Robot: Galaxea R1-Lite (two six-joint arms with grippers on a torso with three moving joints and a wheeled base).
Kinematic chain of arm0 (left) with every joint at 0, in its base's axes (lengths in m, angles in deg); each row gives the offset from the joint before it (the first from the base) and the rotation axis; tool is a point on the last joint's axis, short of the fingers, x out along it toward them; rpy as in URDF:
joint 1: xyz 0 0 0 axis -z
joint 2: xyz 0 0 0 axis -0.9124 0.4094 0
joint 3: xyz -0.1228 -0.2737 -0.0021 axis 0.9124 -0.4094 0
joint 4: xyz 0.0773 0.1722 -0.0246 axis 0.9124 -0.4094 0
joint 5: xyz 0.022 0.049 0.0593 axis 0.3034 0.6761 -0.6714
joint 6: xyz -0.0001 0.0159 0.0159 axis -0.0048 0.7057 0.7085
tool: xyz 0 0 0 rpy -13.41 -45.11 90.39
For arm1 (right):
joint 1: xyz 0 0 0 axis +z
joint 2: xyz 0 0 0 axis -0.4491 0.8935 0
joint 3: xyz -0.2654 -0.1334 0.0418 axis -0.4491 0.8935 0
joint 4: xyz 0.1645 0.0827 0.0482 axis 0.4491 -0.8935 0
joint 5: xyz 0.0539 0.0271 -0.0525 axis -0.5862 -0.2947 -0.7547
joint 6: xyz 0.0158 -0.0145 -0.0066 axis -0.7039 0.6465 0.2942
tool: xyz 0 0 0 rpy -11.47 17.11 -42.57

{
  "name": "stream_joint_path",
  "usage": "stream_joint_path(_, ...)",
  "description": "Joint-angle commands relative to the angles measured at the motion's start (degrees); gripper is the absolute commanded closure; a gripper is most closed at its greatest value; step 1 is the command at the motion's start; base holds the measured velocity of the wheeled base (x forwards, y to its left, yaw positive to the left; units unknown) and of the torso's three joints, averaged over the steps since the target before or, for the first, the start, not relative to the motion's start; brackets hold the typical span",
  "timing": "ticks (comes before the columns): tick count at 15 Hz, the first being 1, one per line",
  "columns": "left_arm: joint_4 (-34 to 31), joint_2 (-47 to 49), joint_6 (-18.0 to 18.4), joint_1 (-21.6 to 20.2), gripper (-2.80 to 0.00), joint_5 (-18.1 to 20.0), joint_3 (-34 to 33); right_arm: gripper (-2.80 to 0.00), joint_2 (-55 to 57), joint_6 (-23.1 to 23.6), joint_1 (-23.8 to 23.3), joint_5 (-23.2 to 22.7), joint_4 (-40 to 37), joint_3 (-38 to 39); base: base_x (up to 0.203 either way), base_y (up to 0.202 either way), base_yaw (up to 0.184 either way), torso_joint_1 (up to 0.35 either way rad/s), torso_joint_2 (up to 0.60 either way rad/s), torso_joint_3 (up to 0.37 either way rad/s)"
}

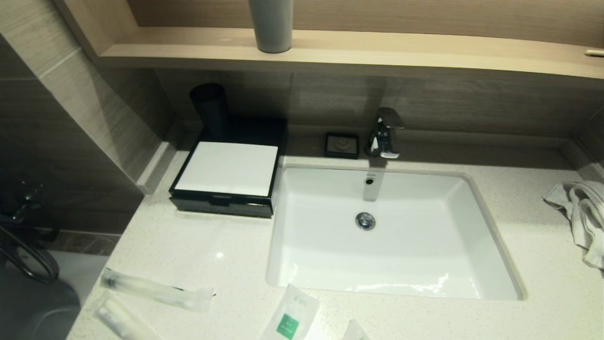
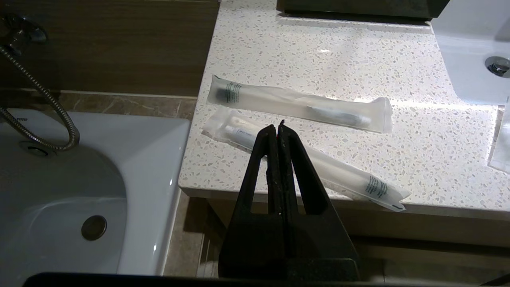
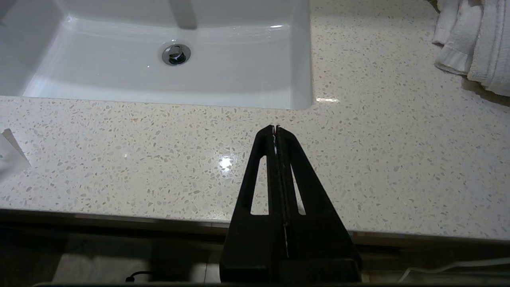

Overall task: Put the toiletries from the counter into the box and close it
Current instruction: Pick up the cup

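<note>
A black box point(image 1: 222, 200) with a white top face stands at the counter's back left, beside the sink. Two long clear toiletry packets lie near the counter's front left edge, one point(image 1: 155, 290) farther in and one point(image 1: 120, 318) at the edge. A white sachet with green print point(image 1: 290, 317) and another packet's tip point(image 1: 356, 331) lie in front of the sink. In the left wrist view my left gripper point(image 2: 277, 126) is shut and empty, hovering off the counter's edge before the near packet point(image 2: 350, 175), with the far one point(image 2: 299, 104) beyond. My right gripper point(image 3: 275, 127) is shut and empty over bare counter.
The white sink point(image 1: 490, 236) fills the counter's middle, with a tap point(image 1: 384, 134) and a black soap dish point(image 1: 342, 145) behind. A dark cup point(image 1: 211, 108) stands behind the box. A crumpled towel point(image 1: 583, 212) lies at the right. A bathtub point(image 2: 151, 167) is left of the counter.
</note>
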Motion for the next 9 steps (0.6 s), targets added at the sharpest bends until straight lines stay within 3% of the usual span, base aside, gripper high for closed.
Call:
stream_joint_path(1,-0.1,0.0,0.6,0.0,0.0,0.1,0.0,0.0,0.0,0.0,0.0,0.0,0.0,0.0,0.0,0.0,0.0,0.0,0.0,0.0)
stream_joint_path(9,-0.2,0.0,1.1,0.0,0.0,0.1,0.0,0.0,0.0,0.0,0.0,0.0,0.0,0.0,0.0,0.0,0.0,0.0,0.0,0.0)
